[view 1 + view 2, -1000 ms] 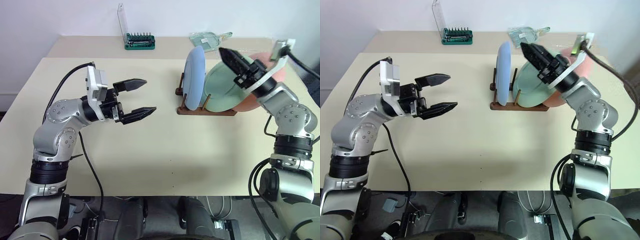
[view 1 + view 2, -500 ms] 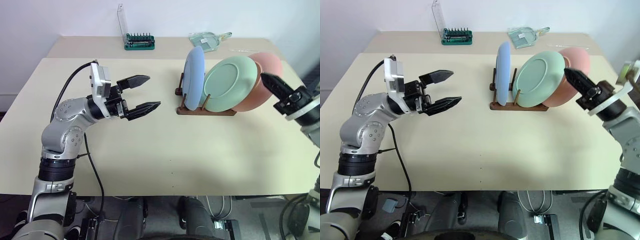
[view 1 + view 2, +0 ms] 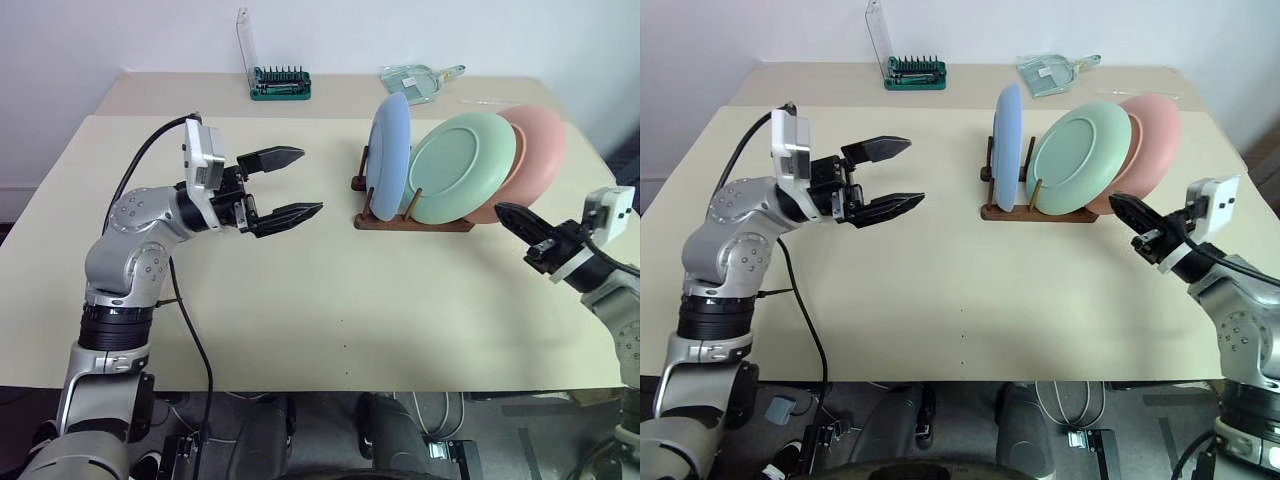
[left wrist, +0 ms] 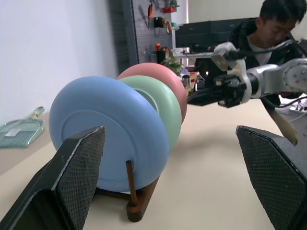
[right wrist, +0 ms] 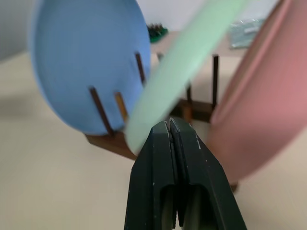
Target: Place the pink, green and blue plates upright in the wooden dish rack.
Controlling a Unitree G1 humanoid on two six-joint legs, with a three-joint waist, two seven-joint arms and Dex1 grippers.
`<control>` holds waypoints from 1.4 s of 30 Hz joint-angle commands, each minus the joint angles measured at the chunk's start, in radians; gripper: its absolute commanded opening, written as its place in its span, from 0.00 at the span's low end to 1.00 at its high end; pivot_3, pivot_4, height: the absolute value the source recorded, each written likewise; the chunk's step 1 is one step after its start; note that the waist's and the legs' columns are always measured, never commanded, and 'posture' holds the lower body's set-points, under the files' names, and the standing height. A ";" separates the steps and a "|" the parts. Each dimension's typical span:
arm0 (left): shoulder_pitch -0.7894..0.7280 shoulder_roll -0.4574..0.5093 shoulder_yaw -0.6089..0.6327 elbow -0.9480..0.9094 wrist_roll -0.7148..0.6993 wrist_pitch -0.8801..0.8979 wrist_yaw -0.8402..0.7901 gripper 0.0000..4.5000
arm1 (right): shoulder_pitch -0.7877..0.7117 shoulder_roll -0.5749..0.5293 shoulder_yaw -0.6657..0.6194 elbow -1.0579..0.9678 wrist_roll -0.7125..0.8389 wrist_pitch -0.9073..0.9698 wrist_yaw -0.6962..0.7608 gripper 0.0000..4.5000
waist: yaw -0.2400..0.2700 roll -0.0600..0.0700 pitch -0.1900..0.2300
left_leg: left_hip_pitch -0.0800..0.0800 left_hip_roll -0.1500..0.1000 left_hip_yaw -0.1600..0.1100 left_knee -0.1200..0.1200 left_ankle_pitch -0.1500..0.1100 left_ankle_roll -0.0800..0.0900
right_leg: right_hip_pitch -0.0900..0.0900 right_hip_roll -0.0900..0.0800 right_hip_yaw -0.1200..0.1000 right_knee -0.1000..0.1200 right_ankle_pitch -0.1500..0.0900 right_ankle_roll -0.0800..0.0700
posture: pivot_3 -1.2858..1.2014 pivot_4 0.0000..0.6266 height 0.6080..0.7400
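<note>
Spanning the whole scene, a cream table [image 3: 300, 330] is carrying the rack and plates, with a second table surface butting against its far edge. On the robot's right half of the table, the wooden dish rack [image 3: 412, 220] is holding all three plates on edge: the blue plate [image 3: 388, 155] is standing nearly upright at the rack's left end, the green plate [image 3: 462, 165] is leaning behind it, and the pink plate [image 3: 535, 155] is leaning at the right end, overlapped by the green one. By this reading, the placing appears to be finished, though the green and pink plates are tilting rather than standing straight.

The right claw [image 3: 512, 217] is hanging just off the rack's right end with its two black fingers pressed fully together and gripping nothing; the pink plate is lying just beyond and to the left of its tip, making this the nearer arm for any nudge. The left claw [image 3: 288, 183] is hovering well apart from the rack, fingers spread wide and empty, pointing toward the blue plate's face.

At the far edge, a green screwdriver-bit case [image 3: 280, 82] is standing with its clear lid raised, and a translucent green dustpan is lying well to its right.
</note>
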 commanded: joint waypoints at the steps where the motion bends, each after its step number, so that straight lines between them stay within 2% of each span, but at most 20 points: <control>1: -0.018 0.011 0.013 -0.025 -0.003 -0.003 -0.003 1.00 | -0.020 0.009 0.021 0.009 -0.041 -0.058 0.012 0.01 | 0.000 0.000 0.000 | 0.000 0.000 0.000 0.000 0.000 0.000 | 0.000 0.000 0.000 0.000 0.000 0.000 | 0.52 0.24 0.88; 11: -0.012 0.020 0.017 -0.038 -0.007 0.005 0.009 1.00 | -0.163 0.036 0.093 0.097 -0.091 -0.100 0.017 0.01 | 0.000 0.000 0.000 | 0.000 0.000 0.000 0.000 0.000 0.000 | 0.000 0.000 0.000 0.000 0.000 0.000 | 0.52 0.24 0.88; 20: 0.009 0.028 0.027 -0.067 -0.016 0.023 0.025 1.00 | -0.304 0.007 0.123 0.108 -0.111 -0.082 0.041 0.01 | -0.001 0.000 0.000 | 0.000 0.000 0.000 0.000 0.000 0.000 | 0.000 0.000 0.000 0.000 0.000 0.000 | 0.52 0.24 0.88; 42: 0.003 0.021 0.017 -0.052 -0.008 0.015 0.019 1.00 | -0.354 -0.008 0.059 0.052 -0.053 -0.060 0.024 0.01 | -0.001 0.000 0.000 | 0.000 0.000 0.000 0.000 0.000 0.000 | 0.000 0.000 0.000 0.000 0.000 0.000 | 0.52 0.24 0.88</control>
